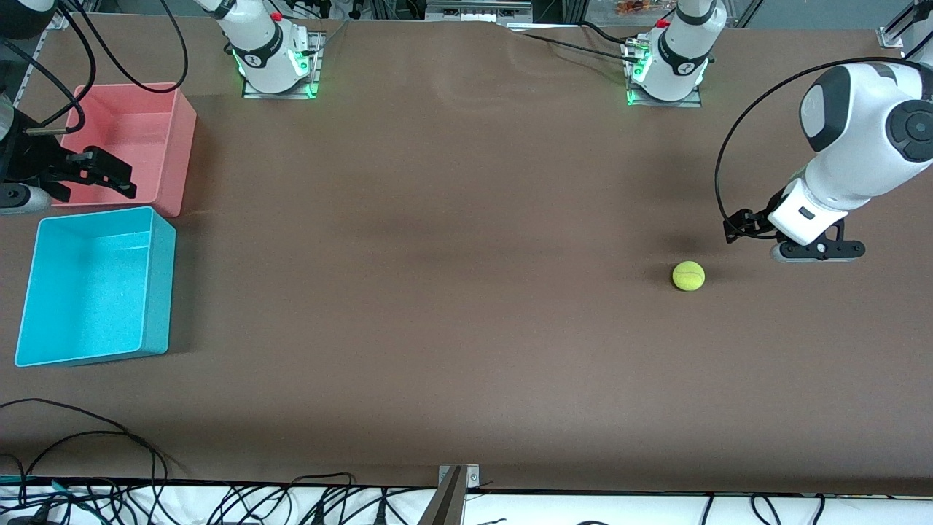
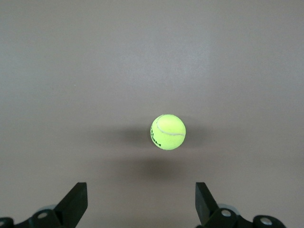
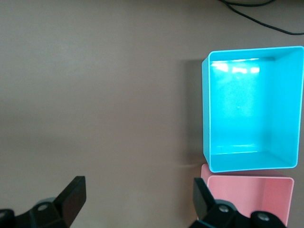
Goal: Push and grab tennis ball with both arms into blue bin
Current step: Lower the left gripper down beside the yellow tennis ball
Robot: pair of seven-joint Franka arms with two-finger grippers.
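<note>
Nearest the front camera sits the rectangular cyan-blue plastic bin (image 1: 95, 288), on the brown counter (image 1: 437, 292) at the right arm's end. Touching it, farther from that camera, stands the pink-red plastic bin (image 1: 131, 146). Over the pink-red bin's edge waits the right end effector (image 1: 109, 171), fingers (image 3: 71, 197) released. Well apart from the blue bin, toward the left arm's end, lies the fuzzy yellow-green tennis ball (image 1: 688, 275). Just beside it hangs the left end effector (image 1: 816, 249), fingers (image 2: 76, 202) spread, empty.

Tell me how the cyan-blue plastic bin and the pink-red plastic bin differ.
The cyan-blue plastic bin lies nearer the front camera; the pink-red plastic bin lies farther, touching or nearly touching it. The right gripper hangs over the pink-red one, not the blue. Both are empty, rectangular, similar-sized.
</note>
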